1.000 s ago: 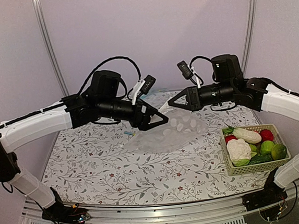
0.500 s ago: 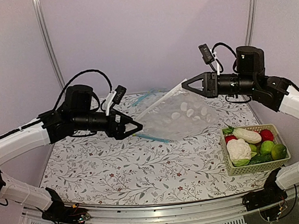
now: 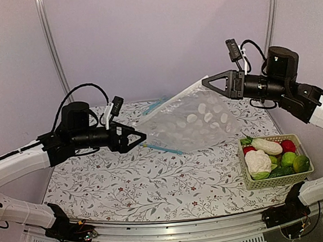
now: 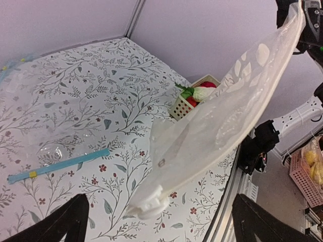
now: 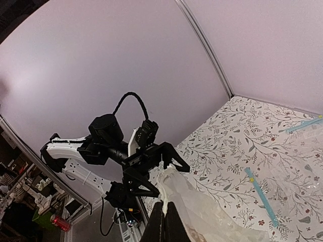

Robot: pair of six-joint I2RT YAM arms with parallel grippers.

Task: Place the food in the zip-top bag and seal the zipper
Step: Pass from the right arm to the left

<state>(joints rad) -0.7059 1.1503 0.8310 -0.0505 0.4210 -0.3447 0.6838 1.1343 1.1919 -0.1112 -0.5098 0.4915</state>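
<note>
The zip-top bag (image 3: pixel 198 122), clear with white dots, hangs slanting in the air. My right gripper (image 3: pixel 206 83) is shut on its upper corner, and in the right wrist view the fingers (image 5: pixel 165 224) pinch the bag's white edge (image 5: pixel 199 209). The bag's low end, a white lump (image 4: pixel 150 204), sits between the fingers of my open left gripper (image 3: pixel 138 141) without touching them. Its zipper I cannot make out. The food lies in a basket (image 3: pixel 274 183): cauliflower (image 3: pixel 258 160), radish (image 3: pixel 266 146), lemon (image 3: pixel 301 163) and a green fruit (image 3: pixel 288 158).
Red fruits (image 3: pixel 288 145) and a dark cucumber (image 3: pixel 279 172) share the basket at the right front. A light-blue strip (image 3: pixel 163 148) of a fainter clear bag (image 4: pixel 45 151) lies on the floral cloth under the hanging bag. Another blue strip (image 3: pixel 155 104) lies further back.
My left gripper opened wider and drew back to the left. My right gripper rose to the right, lifting the bag higher.
</note>
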